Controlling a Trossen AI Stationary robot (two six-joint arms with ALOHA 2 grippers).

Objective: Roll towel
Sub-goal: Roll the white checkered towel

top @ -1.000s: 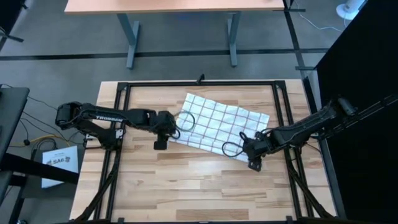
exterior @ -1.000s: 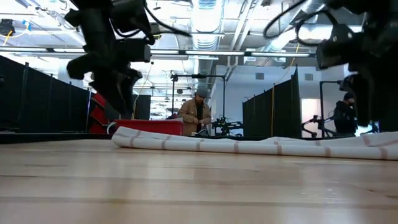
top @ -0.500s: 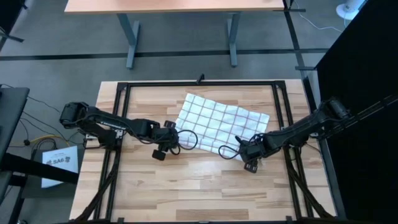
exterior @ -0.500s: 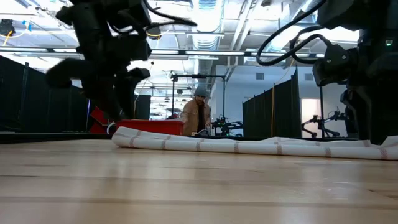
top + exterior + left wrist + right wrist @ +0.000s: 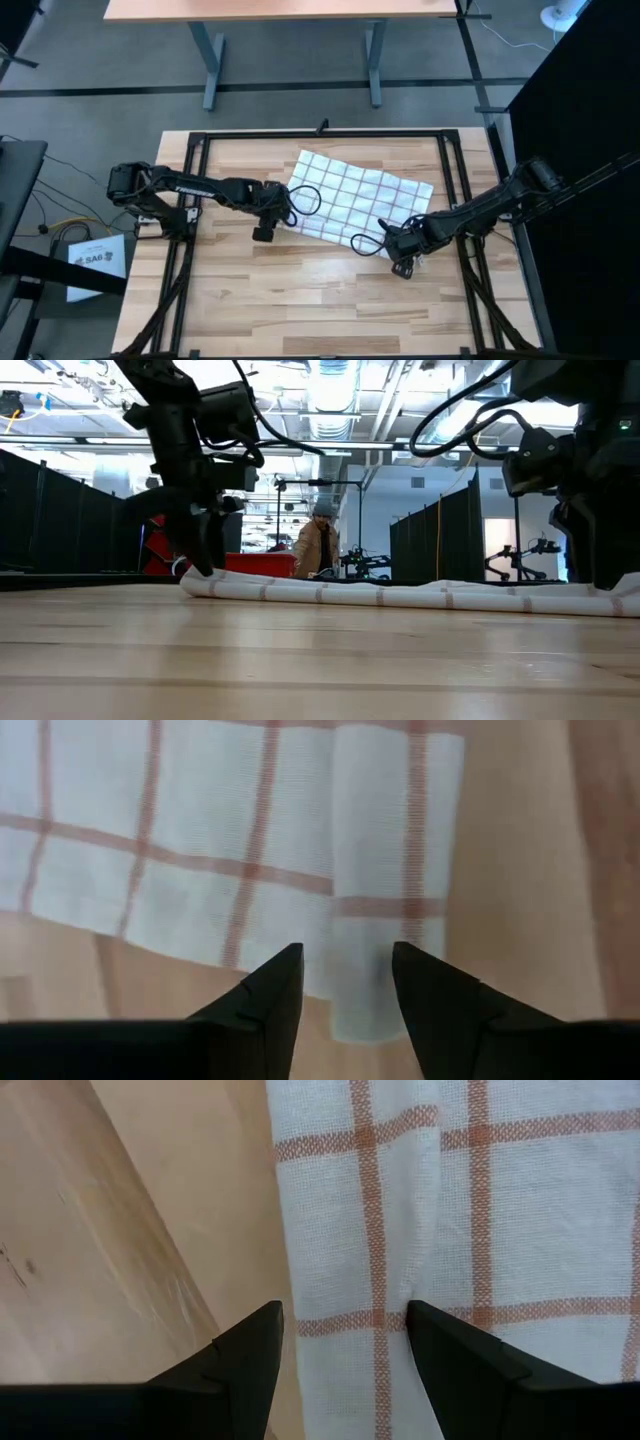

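The towel point(image 5: 355, 198) lies flat and slightly skewed on the far half of the wooden table point(image 5: 300, 300), so the whole near half is bare wood, free for passage. The left gripper point(image 5: 266, 222) crowds the towel's near-left corner, fingers spread over its edge; the right gripper point(image 5: 400, 258), also spread, crowds the near-right corner. Between them the towel's near edge stays unobstructed. A black frame point(image 5: 320, 133) borders the table.
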